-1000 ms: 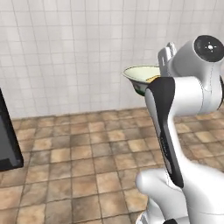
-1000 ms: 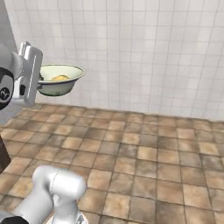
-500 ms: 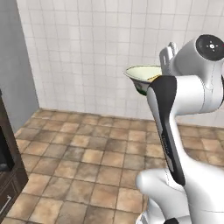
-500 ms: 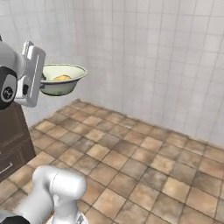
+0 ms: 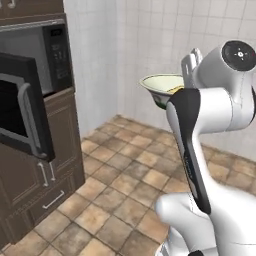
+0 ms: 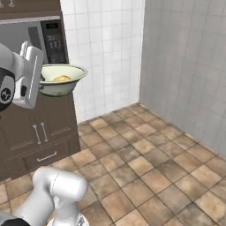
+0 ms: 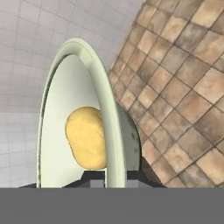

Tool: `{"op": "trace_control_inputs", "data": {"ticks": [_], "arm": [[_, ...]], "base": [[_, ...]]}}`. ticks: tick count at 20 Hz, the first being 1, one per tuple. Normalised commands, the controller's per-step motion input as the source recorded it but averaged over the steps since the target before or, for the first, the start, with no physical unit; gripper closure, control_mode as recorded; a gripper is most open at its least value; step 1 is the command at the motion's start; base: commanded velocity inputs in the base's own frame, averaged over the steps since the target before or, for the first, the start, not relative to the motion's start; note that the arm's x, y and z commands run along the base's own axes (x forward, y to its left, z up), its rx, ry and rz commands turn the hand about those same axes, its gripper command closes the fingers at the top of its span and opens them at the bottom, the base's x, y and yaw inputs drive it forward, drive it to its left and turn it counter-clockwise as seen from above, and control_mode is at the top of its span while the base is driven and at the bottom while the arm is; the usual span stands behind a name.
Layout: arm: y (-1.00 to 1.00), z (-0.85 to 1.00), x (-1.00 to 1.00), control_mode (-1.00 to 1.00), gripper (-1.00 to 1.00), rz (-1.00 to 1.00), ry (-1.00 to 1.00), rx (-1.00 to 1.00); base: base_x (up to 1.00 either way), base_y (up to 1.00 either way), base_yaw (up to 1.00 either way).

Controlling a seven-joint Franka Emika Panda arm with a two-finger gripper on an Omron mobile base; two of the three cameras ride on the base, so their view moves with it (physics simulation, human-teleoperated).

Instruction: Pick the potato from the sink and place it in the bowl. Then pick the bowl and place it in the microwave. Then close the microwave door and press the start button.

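Up in the air, the gripper (image 7: 115, 183) held the bowl (image 6: 62, 80) by its rim, with the two fingers squeezed shut on the thin edge, one inside the bowl and one outside. The bowl sat level and the potato (image 6: 62, 78) lay inside it, a small yellow lump resting on the pale bottom.

In the hand view the bowl (image 7: 83, 118) looked turned on its side, with the rim running from 6 o'clock up to 11 o'clock, and the potato (image 7: 86, 138) lay just at 9 o'clock of the rim, close to the gripper. Brown floor tiles (image 7: 183, 87) showed at 3 o'clock and white wall tiles (image 7: 26, 39) at 10 o'clock.

In the left base view the bowl (image 5: 161, 86) was near the middle top, with the white arm (image 5: 200, 130) at 3 o'clock of it, and a bit of the potato (image 5: 174, 90) peeked over the edge. The microwave (image 5: 37, 55) was well apart from the bowl, at 9 o'clock of it, set into brown cabinets (image 5: 35, 190). The microwave door (image 5: 25, 112) stood open, swung out toward the room, with its silver handle (image 5: 27, 115) on the near edge.

In the right base view the bowl hung in front of the microwave (image 6: 31, 37), with the black keypad (image 6: 54, 42) at 12 o'clock of it. The gripper (image 6: 40, 82) was at 9 o'clock of the bowl. The brown cabinets (image 6: 39, 137) stood at 6 o'clock of the bowl
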Motion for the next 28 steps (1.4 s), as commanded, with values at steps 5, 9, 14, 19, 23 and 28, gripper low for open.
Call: {"op": "trace_control_inputs", "data": {"ticks": [5, 9, 14, 19, 23, 28], "arm": [[0.0, 0.0, 0.0, 1.0, 1.0, 0.0, 0.0, 0.0], [0.0, 0.0, 0.0, 1.0, 1.0, 0.0, 0.0, 0.0], [0.0, 0.0, 0.0, 1.0, 1.0, 0.0, 0.0, 0.0], [0.0, 0.0, 0.0, 1.0, 1.0, 0.0, 0.0, 0.0], [0.0, 0.0, 0.0, 1.0, 1.0, 0.0, 0.0, 0.0], [0.0, 0.0, 0.0, 1.0, 1.0, 0.0, 0.0, 0.0]], "base": [[0.66, -0.53, 0.59], [0.59, -0.63, 0.56], [0.48, -0.4, 0.55], [0.48, -0.06, 0.47], [0.59, -0.02, 0.34], [0.66, -0.01, 0.29]]}}
